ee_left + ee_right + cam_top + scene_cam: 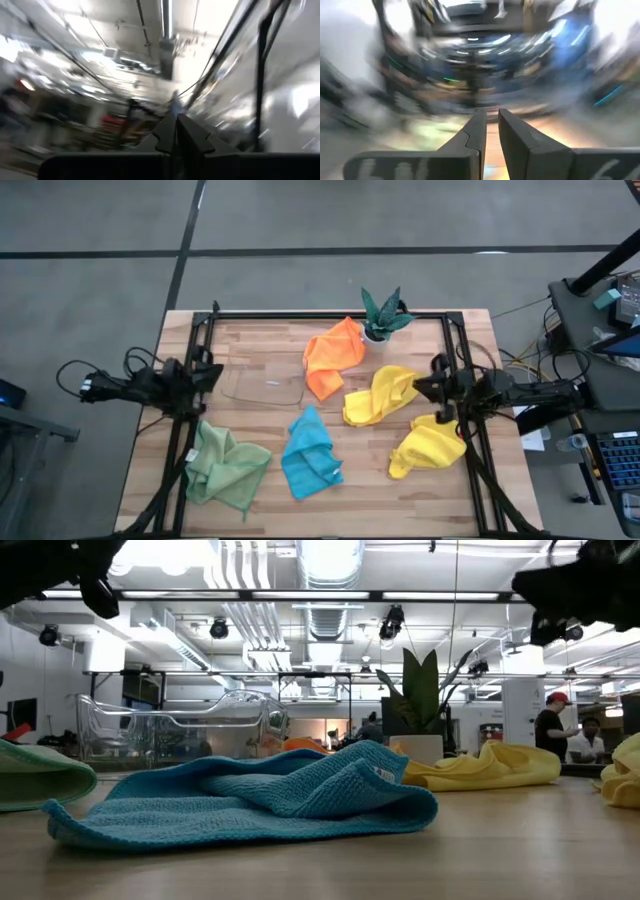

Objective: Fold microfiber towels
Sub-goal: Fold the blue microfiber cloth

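Lying crumpled nearest the front edge: green towel, blue towel, one yellow towel; second yellow towel mid-table; orange towel farthest; left gripper closed, empty, at left edge; right gripper narrow, holding nothing, beside the second yellow towel.

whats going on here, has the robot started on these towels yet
Not yet. Five crumpled towels lie unfolded on the table: orange, two yellow, blue and green. Neither arm is handling any of them. The left gripper, shut and empty, sits at the table's left edge. The right gripper, nearly closed and empty too, is at the right side near the yellow towels.
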`<state>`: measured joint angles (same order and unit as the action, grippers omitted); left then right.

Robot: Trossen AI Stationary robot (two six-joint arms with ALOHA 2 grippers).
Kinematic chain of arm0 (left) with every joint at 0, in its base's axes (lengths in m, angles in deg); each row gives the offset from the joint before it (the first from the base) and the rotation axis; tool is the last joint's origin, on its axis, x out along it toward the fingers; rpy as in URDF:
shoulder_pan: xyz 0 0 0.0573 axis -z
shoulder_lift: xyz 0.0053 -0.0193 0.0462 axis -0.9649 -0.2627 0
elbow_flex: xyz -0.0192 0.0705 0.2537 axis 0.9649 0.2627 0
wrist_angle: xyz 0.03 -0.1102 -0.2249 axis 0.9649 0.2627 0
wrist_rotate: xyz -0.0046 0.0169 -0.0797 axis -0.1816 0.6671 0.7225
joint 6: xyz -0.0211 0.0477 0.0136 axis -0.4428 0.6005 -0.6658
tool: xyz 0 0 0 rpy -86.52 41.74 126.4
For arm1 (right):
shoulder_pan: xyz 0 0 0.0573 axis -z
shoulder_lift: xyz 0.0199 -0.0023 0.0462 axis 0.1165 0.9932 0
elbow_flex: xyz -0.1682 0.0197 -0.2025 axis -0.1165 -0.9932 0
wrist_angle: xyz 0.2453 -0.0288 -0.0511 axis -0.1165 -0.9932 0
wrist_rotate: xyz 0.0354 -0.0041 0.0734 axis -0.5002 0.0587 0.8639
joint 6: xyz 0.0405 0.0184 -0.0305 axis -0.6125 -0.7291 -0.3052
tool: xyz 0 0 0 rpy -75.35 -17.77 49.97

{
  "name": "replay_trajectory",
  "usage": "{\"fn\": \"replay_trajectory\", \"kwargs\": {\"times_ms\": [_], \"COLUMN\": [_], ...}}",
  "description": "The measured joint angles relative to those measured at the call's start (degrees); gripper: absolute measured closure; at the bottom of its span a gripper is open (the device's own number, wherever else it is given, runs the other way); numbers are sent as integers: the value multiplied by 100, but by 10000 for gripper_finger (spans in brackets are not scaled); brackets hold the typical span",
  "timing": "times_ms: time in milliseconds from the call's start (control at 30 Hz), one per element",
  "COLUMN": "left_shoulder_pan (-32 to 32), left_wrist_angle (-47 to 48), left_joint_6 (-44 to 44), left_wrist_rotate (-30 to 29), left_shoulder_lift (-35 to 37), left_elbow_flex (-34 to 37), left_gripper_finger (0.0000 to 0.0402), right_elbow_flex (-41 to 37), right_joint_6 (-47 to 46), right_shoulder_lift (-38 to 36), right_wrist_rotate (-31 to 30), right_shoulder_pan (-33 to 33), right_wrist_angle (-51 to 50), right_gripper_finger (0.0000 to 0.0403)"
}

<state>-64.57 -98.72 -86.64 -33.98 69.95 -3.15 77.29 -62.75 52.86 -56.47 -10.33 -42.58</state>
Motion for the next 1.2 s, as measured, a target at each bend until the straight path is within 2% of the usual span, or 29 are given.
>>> {"fn": "replay_trajectory", "kwargs": {"times_ms": [33,100,400,500,633,800,1033,1100,1200], "left_shoulder_pan": [0,0,0,0,0,2,3,25,73], "left_wrist_angle": [-81,-279,-712,-796,-770,-802,-706,-434,218], "left_joint_6": [-436,-1057,-1305,-1303,-1552,-1770,-1915,-2025,-2193], "left_wrist_rotate": [0,2,-16,-355,-498,-615,268,506,520], "left_shoulder_lift": [8,38,76,36,-252,-1209,-2984,-3423,-4118], "left_elbow_flex": [0,0,0,0,-48,-614,-2030,-2517,-3253], "left_gripper_finger": [400,400,400,400,400,400,401,401,401], "right_elbow_flex": [0,0,0,0,0,0,0,0,0], "right_joint_6": [-720,-1225,-1311,-1307,-1004,-860,-457,-357,-193], "right_shoulder_lift": [4,-3,4,4,2,6,4,3,0], "right_wrist_rotate": [-47,-451,-538,-540,-660,-680,-694,-694,-693], "right_shoulder_pan": [-2,27,20,20,20,20,20,20,20], "right_wrist_angle": [2,-66,-389,-390,-275,-273,-243,-177,-88], "right_gripper_finger": [360,360,360,360,360,360,360,360,360]}}
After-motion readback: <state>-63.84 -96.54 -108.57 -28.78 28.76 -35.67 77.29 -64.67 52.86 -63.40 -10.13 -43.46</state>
